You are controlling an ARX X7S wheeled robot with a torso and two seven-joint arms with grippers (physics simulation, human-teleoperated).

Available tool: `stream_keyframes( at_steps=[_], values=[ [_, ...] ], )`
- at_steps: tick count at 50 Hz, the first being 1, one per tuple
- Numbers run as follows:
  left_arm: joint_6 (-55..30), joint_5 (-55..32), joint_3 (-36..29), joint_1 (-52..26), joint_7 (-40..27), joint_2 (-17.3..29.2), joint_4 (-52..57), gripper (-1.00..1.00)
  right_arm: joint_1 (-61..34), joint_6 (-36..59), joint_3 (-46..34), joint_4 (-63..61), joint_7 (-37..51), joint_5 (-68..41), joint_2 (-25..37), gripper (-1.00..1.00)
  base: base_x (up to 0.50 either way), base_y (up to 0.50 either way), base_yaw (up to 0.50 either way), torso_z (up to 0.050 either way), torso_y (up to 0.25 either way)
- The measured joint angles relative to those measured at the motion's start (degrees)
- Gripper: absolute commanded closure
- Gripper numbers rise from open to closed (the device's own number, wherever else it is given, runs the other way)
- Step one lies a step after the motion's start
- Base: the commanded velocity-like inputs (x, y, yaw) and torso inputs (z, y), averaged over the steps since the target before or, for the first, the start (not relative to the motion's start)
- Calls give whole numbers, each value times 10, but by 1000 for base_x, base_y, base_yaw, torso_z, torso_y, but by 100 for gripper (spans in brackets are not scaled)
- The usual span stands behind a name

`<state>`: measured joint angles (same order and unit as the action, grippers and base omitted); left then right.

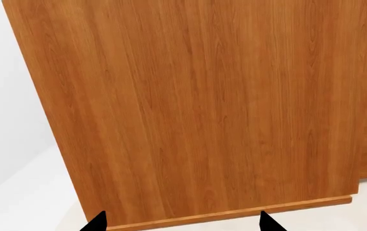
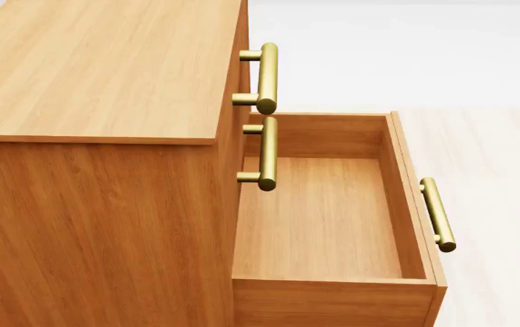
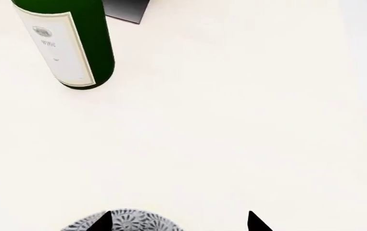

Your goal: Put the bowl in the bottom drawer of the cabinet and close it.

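Crosswise, bottom drawer wide open, handle rightward.

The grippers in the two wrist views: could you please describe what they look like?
Very little shows. Each gripper appears only as two plain black, pointed fingertips, the left gripper before the cabinet, the right gripper over a pale surface. No cables, markings or arm links are visible; the head view shows neither arm.
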<state>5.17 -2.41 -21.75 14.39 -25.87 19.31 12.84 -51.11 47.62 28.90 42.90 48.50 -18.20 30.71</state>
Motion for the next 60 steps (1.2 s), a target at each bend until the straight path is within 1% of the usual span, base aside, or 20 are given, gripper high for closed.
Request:
stream_keyframes(
  at_steps=[21,44,45,52,60],
  values=[
    [-2,-3,-2,-1,-3,3,2,-100,-10,15,35,53,7,-17,7,-100,0,0,0,0,0],
    [6,-2,-7,-5,-7,2,-10,-100,-45,-27,60,160,-8,-23,24,-100,0,0,0,0,0],
    [6,-2,-7,-5,-7,2,-10,-100,-45,-29,61,161,-10,-23,24,100,0,0,0,0,0],
    [6,-2,-8,-6,-9,3,-11,-100,-28,-26,65,128,-11,-19,19,100,0,0,0,-2,0],
    [5,-1,-10,-6,-10,4,-9,-100,7,-58,56,53,-29,-24,-6,100,0,0,0,0,0]
  ],
)
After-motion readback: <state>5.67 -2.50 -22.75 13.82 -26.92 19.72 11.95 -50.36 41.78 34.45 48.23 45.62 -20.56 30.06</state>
